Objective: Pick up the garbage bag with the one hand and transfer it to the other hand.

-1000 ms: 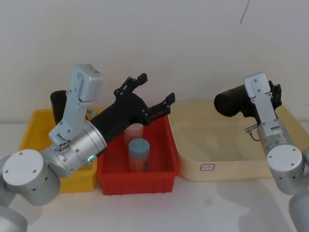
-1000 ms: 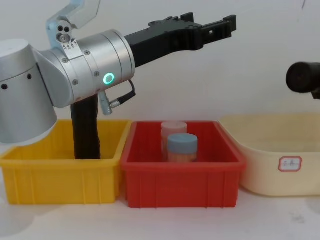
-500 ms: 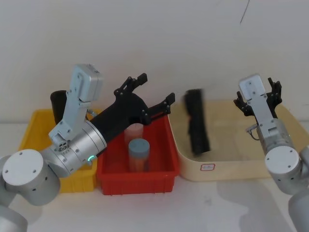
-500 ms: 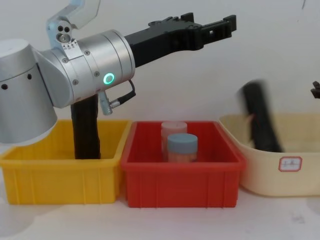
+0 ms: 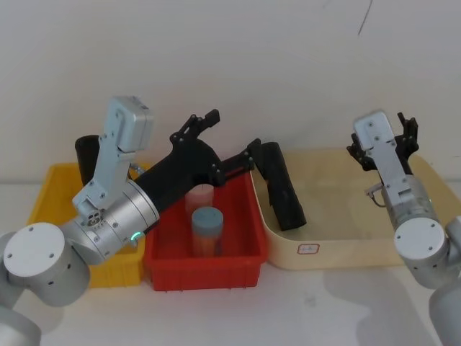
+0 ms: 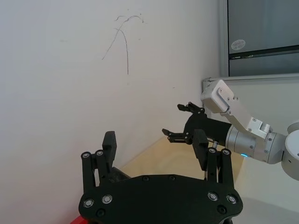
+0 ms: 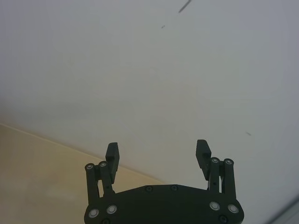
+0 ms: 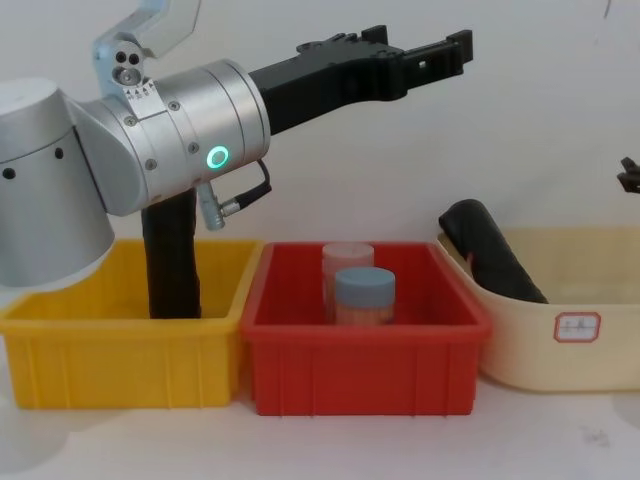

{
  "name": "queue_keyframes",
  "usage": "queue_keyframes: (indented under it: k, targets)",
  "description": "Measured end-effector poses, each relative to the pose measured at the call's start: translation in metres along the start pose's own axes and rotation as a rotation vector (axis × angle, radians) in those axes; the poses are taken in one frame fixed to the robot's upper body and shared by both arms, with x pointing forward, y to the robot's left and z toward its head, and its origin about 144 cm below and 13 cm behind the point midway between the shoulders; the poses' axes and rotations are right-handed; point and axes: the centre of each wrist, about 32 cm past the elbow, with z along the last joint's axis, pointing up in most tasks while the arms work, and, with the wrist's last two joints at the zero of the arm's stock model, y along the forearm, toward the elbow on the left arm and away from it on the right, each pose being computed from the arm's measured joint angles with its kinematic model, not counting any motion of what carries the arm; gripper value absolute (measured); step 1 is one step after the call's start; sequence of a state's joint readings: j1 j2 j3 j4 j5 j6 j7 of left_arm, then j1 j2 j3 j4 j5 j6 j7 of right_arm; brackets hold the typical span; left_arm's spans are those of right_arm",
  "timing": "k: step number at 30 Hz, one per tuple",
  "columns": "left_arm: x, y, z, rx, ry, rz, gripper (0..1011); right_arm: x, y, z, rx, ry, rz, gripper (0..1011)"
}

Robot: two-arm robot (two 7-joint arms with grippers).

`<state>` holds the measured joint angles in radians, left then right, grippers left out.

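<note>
Head view: left gripper [image 5: 232, 131], fingers spread wide and empty, is raised over the red bin [image 5: 205, 272]. The garbage bag [image 5: 281, 186] lies tilted below and to the right of its fingertips, against the left wall of the beige tub [image 5: 346, 249]. The right gripper [image 7: 157, 149], jaws apart and empty, is well right of the bag

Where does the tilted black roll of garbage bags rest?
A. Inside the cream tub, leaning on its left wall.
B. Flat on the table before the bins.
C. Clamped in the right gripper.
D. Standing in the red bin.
A: the garbage bag slants inside the cream tub, its upper end against the left rim, while the right gripper is open above, apart from it.
</note>
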<state>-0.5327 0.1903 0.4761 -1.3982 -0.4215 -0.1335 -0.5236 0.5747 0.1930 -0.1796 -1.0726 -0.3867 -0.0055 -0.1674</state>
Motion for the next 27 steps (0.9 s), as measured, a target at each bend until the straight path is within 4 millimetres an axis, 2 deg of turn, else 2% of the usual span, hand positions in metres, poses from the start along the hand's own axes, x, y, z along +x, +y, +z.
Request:
queue_keyframes:
  k: [11,27]
  targets:
    - [0.0,0.0,0.0,0.0,-0.001,0.001,1000,0.004,-0.012,0.005,0.018,0.087,0.094,1001]
    - [-0.008,0.016,0.015,0.072,-0.079,0.094,1000,0.011,-0.05,0.016,0.068,0.2,0.317,1002]
